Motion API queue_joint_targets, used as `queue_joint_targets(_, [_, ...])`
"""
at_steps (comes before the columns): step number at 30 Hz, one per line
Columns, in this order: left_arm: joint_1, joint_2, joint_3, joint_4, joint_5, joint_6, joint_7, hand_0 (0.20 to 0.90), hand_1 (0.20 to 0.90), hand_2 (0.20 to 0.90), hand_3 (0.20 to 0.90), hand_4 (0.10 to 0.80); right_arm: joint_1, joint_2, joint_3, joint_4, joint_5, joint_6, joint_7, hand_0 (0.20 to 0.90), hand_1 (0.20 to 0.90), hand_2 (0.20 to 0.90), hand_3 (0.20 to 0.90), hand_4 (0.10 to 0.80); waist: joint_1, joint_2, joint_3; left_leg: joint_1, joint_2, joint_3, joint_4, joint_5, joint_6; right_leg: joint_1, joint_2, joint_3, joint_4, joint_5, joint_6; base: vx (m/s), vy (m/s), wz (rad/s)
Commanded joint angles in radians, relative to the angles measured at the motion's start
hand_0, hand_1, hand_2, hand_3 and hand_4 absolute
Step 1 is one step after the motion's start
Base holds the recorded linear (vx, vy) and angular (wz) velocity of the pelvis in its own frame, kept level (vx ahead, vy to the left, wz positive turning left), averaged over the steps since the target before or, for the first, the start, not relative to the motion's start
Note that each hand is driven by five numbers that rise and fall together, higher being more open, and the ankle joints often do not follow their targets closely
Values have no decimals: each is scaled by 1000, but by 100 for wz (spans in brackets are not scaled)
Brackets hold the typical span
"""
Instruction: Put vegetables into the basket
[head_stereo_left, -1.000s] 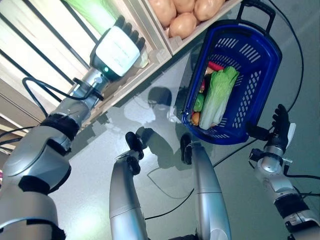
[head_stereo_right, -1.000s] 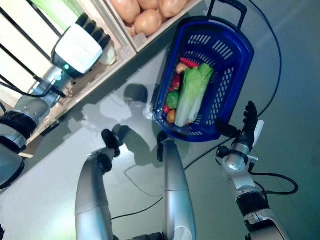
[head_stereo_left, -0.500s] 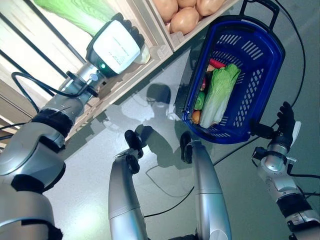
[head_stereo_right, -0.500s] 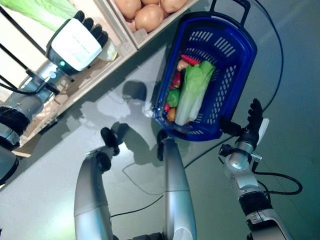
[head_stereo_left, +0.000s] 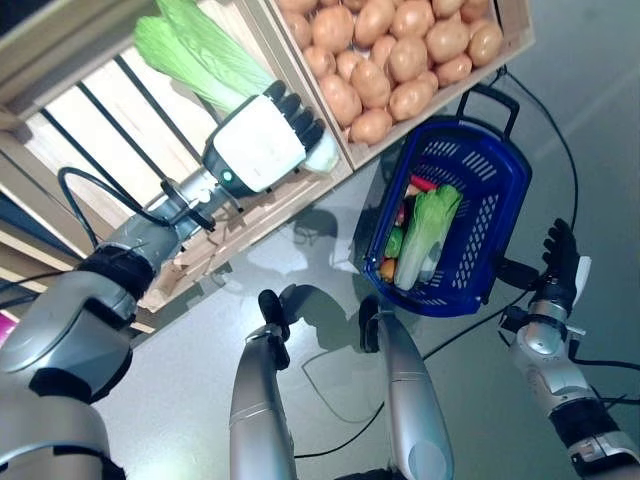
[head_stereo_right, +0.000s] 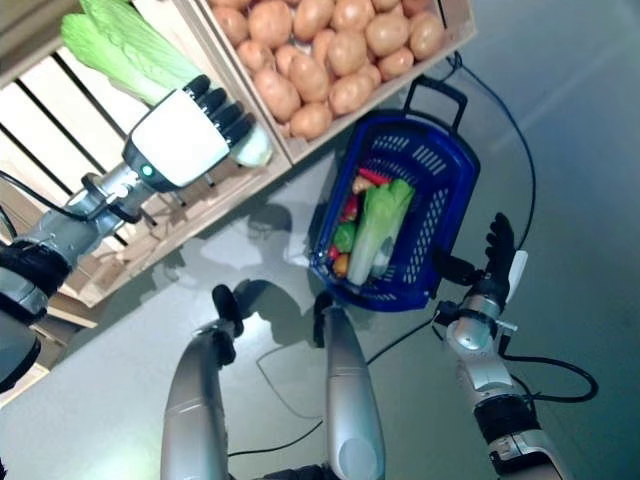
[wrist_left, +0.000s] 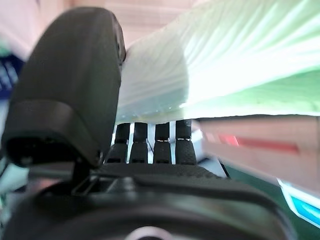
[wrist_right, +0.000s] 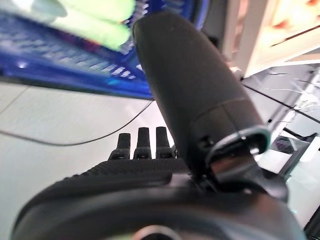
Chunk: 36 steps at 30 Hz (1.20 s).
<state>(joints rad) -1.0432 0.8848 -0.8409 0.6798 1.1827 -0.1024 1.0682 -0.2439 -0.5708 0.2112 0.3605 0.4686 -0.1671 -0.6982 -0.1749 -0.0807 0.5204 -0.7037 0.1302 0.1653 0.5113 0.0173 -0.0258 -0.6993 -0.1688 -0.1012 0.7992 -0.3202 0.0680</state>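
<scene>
Your left hand (head_stereo_left: 262, 148) is reaching into the crate (head_stereo_left: 300, 190), fingers & thumb curling round the pale base of a cabbage (head_stereo_left: 200, 55) lying there, beside the potatoes (head_stereo_left: 395, 55). Looks like the pick-up step; next you're needing a firm hold, then a lift over to the basket (head_stereo_left: 495, 215) on the floor, already holding veg. Right hand (head_stereo_left: 560, 262) is idling beside it, fingers straight.

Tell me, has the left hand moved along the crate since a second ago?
Cannot tell: the camera shifted. The left hand sits at the cabbage crate's front edge.
</scene>
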Motion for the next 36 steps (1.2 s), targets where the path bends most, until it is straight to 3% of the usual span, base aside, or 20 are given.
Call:
queue_joint_targets(1, [30,56,218,-144,-218,10,232,300,300,300,300,400,48,-29,-90,-64,-59,-62,-50,900,900,900,900,800,32,17,-19,132,6,-4,41,-152,-26,145,24,25,-272,198,-1,75,-48,9])
queue_joint_targets(7, [343,-48,519,-340,-407,-119,251,300,300,300,300,400,115,46,-108,-54,-102,-95,-53,900,900,900,900,800,87,17,-94,286,-47,-23,-137,-99,-25,311,-2,-31,-443,234,12,75,-21,12])
queue_joint_targets(10, [465,-142,640,-422,-591,-256,193,300,300,300,300,400,142,81,-121,-64,-122,-106,-50,900,900,900,900,800,109,19,-117,340,-63,-32,-216,-70,-26,376,-8,-60,-519,258,19,43,-13,7])
queue_joint_targets(11, [526,-215,689,-454,-672,-333,141,300,300,300,300,400,151,106,-124,-68,-142,-112,-36,900,900,900,900,800,120,23,-131,375,-73,-41,-279,-49,-25,410,-5,-71,-561,269,26,42,-3,9])
queue_joint_targets(14, [627,-345,740,-560,-998,-481,-98,300,300,300,300,400,170,144,-125,-90,-228,-123,-16,900,900,900,900,800,141,27,-172,456,-86,-52,-396,-14,-26,492,0,-97,-654,294,38,63,-16,16])
queue_joint_targets(17, [686,-430,764,-641,-1413,-529,-434,300,300,300,300,400,177,153,-134,-120,-242,-137,51,900,900,900,900,800,153,31,-204,517,-90,-54,-474,8,-24,552,5,-119,-720,315,45,38,-13,15])
queue_joint_targets(18, [715,-481,759,-672,-1631,-529,-592,300,300,300,300,400,178,156,-137,-137,-270,-136,99,900,900,900,900,800,160,31,-223,538,-92,-57,-500,14,-23,574,5,-128,-750,328,49,34,-15,14])
queue_joint_targets(19, [732,-497,760,-684,-1744,-519,-673,300,300,300,300,400,178,154,-137,-145,-268,-136,129,900,900,900,900,800,164,31,-234,553,-92,-57,-516,18,-22,589,4,-135,-767,337,52,26,-19,15])
queue_joint_targets(21, [767,-556,739,-727,-2047,-432,-875,300,300,300,300,400,171,144,-140,-186,-229,-166,234,900,900,900,900,800,173,30,-269,589,-88,-57,-557,28,-22,622,3,-148,-806,359,58,15,-42,8])
queue_joint_targets(23, [787,-582,723,-741,-2164,-374,-935,300,300,300,300,400,175,140,-145,-219,-200,-193,311,900,900,900,900,800,177,28,-298,605,-85,-58,-577,35,-22,640,4,-158,-832,374,60,25,-56,8])
queue_joint_targets(30, [866,-571,723,-769,-2207,-194,-997,300,300,300,300,400,220,74,-154,-454,-66,-172,635,900,900,900,900,800,182,26,-384,666,-80,-42,-599,18,-21,697,6,-174,-880,386,66,51,-27,7])
queue_joint_targets(31, [866,-571,723,-768,-2207,-193,-998,300,300,300,300,400,221,74,-155,-455,-65,-172,636,900,900,900,900,800,182,26,-384,666,-80,-42,-599,18,-21,698,6,-174,-880,386,66,53,-5,7])
queue_joint_targets(36, [855,-542,692,-742,-2184,-94,-1028,300,300,300,300,400,145,18,-96,-509,36,-15,799,900,900,900,900,800,192,25,-421,699,-81,-38,-599,-5,-19,724,2,-171,-886,380,73,52,-4,4])
